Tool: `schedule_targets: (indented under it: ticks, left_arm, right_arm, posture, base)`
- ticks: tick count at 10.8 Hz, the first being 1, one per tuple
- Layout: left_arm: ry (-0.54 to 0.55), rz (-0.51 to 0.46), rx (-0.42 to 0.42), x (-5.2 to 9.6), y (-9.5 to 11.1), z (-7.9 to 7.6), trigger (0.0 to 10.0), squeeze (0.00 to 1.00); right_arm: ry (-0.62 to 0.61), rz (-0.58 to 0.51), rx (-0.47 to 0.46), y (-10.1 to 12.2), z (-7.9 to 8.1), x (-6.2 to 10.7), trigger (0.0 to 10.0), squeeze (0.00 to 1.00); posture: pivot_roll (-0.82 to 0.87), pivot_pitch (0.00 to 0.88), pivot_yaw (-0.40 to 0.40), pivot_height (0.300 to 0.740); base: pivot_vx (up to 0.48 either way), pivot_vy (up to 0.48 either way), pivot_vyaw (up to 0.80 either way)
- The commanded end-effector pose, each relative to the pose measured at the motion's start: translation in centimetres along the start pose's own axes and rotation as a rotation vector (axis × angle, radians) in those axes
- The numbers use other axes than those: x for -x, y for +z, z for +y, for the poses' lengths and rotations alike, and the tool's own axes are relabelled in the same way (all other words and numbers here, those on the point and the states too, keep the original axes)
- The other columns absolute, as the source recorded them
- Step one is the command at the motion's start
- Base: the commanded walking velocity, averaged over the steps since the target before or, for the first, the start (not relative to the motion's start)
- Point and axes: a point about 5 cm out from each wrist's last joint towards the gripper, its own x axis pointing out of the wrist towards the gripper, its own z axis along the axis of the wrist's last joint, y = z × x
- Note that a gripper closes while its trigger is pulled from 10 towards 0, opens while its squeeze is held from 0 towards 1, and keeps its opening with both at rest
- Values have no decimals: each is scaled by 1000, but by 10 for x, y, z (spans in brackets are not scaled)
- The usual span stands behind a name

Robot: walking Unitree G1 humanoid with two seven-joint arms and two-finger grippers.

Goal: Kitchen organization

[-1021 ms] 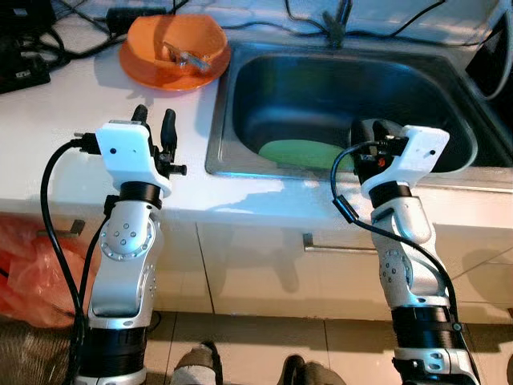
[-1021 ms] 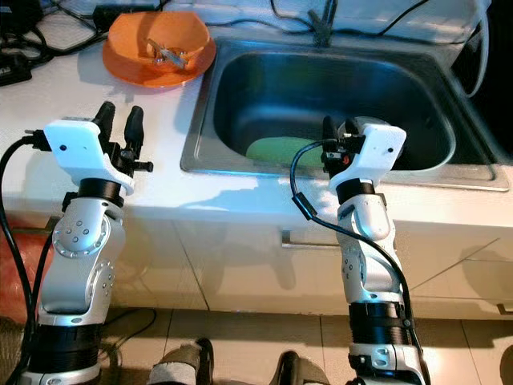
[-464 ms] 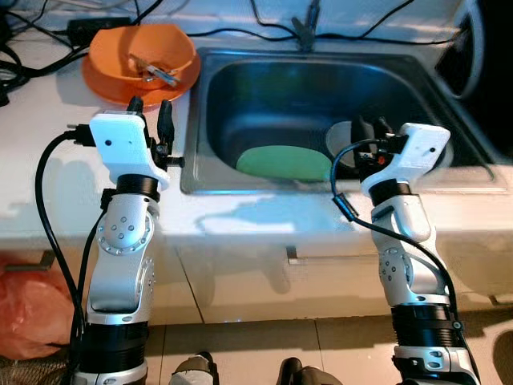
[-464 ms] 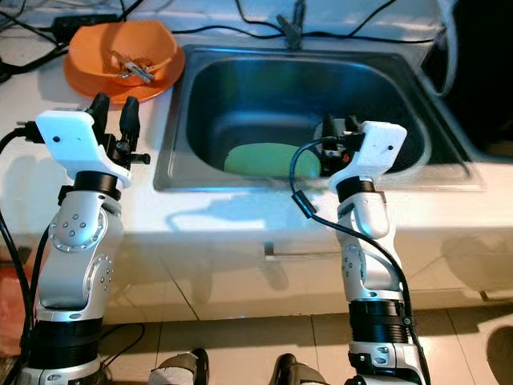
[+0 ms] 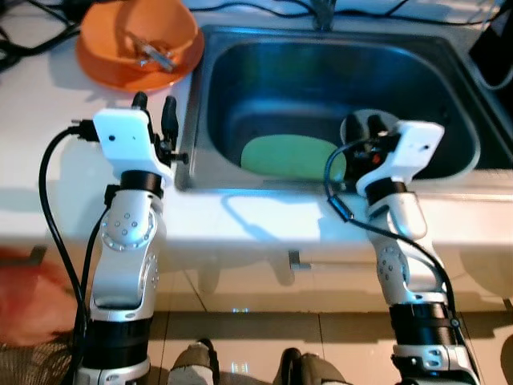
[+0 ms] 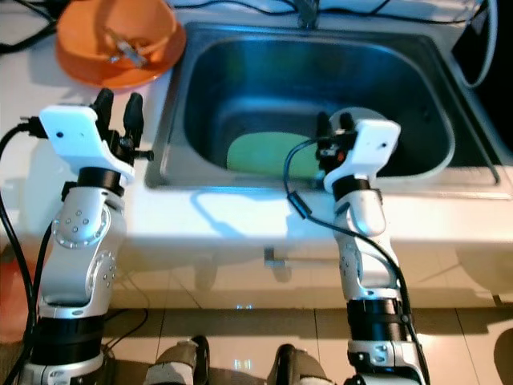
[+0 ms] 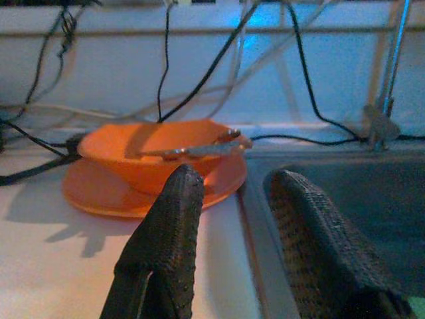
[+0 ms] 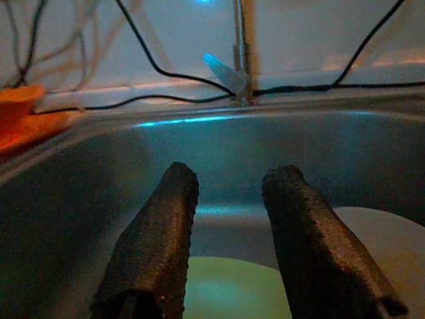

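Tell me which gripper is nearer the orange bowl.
Left. The left gripper hovers over the counter just in front of the orange bowl; the right gripper is over the sink.

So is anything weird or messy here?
A little. A green plate and a white plate lie in the sink, and black cables trail over the counter behind the orange bowl.

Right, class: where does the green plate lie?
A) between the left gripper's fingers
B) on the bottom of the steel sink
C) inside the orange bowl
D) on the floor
B: the green plate lies flat on the bottom of the steel sink, just left of the right gripper.
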Motion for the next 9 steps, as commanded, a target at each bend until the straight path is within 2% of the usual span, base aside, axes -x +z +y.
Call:
schedule_targets:
  ticks: [1, 9]
  left_arm:
    - [-8, -20, 3, 0, 6, -2, 10000, 0]
    - [-18, 5, 15, 0, 4, -2, 10000, 0]
  right_arm:
    - [-4, 14, 11, -3, -2, 2, 10000, 0]
    - [-12, 29, -5, -5, -3, 2, 10000, 0]
  posture:
    - [203, 234, -38, 740]
    - [205, 240, -38, 740]
  base:
    - [0, 0, 425]
    - [0, 0, 0]
